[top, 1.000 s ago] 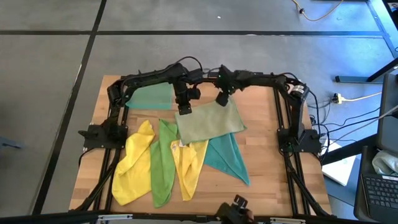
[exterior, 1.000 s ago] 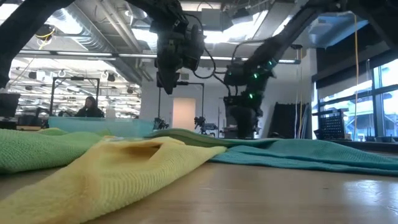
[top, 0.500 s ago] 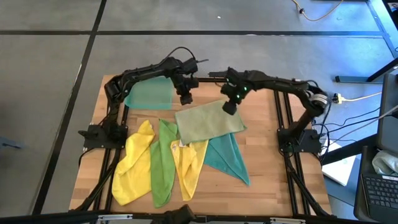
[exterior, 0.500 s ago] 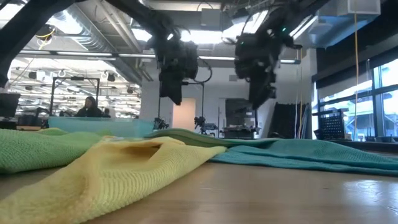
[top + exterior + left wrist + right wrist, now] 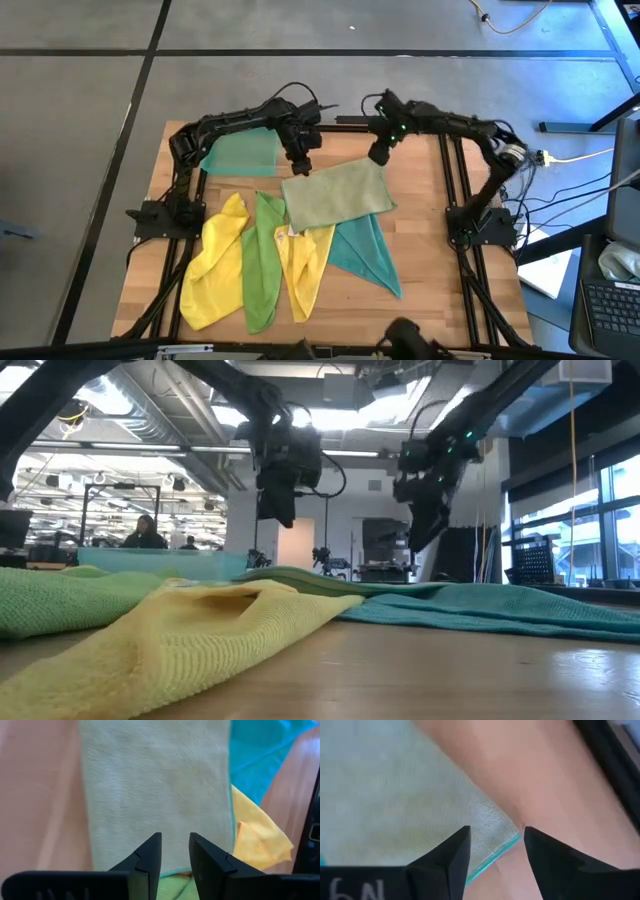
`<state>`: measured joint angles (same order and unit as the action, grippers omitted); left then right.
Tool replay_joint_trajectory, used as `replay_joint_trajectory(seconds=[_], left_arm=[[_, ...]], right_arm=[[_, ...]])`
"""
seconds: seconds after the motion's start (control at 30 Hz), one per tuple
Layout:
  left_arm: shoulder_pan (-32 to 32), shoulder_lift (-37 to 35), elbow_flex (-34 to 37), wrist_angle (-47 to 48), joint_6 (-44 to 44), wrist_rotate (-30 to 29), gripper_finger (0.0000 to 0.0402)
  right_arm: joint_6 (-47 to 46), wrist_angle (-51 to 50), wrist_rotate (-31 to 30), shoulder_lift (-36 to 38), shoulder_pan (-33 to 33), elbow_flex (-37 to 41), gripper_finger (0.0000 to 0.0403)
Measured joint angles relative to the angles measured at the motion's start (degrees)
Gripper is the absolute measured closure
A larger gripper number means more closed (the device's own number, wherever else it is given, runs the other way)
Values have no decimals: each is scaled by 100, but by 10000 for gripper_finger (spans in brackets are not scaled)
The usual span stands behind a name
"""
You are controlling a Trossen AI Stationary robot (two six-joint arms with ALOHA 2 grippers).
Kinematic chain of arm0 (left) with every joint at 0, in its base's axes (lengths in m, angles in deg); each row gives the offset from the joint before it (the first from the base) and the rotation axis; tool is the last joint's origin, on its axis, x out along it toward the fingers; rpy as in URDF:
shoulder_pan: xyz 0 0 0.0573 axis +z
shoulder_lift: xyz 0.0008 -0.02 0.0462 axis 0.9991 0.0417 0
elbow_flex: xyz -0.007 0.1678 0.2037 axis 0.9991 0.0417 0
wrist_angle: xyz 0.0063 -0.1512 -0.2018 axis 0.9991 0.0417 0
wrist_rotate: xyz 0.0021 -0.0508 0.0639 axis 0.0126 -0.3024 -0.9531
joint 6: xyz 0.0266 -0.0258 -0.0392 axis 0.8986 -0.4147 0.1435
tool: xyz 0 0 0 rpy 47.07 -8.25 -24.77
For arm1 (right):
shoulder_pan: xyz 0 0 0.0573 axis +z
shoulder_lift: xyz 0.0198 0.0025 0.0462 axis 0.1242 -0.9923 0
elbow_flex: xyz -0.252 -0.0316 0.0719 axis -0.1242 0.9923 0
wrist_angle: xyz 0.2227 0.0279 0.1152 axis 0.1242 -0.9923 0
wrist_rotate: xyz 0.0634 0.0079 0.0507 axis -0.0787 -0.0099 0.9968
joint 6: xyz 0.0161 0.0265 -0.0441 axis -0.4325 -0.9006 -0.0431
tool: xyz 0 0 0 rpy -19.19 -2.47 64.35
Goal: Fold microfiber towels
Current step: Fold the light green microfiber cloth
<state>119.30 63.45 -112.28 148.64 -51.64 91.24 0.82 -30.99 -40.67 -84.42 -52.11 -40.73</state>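
No readable writing. Left gripper (image 5: 301, 166) and right gripper (image 5: 378, 155) hover, both parted and empty, above the olive towel (image 5: 338, 196).

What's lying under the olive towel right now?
The olive towel overlaps the teal towel, one yellow towel and the green towel. How far they reach beneath it is hidden.

Pale olive-green oblong cloth towel (image 5: 155, 790): soft, matt, fine nap. Yellow cloth towel (image 5: 200, 635): coarse woven pile. Light wooden table (image 5: 430, 270): smooth, visible grain. Translucent teal rectangular plastic tray (image 5: 240, 153): smooth.
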Motion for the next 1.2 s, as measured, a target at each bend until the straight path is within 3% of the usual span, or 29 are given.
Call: replay_joint_trajectory(seconds=[0.17, 0.4, 0.73, 1.2], left_arm=[[-194, -125, 7, 314, 35, -38, 312], [-175, -830, 9, 395, -268, -188, 313], [-158, -1794, 7, -55, -777, -608, 313], [-159, -2192, 4, -80, -1052, -705, 313]], right_arm=[[906, -782, 377, -936, -184, -897, 215], [930, -1122, 681, -1617, -536, -1568, 215], [1654, -1453, 742, -1823, -622, -1604, 215], [1923, -1510, 739, -1975, -365, -1397, 214]])
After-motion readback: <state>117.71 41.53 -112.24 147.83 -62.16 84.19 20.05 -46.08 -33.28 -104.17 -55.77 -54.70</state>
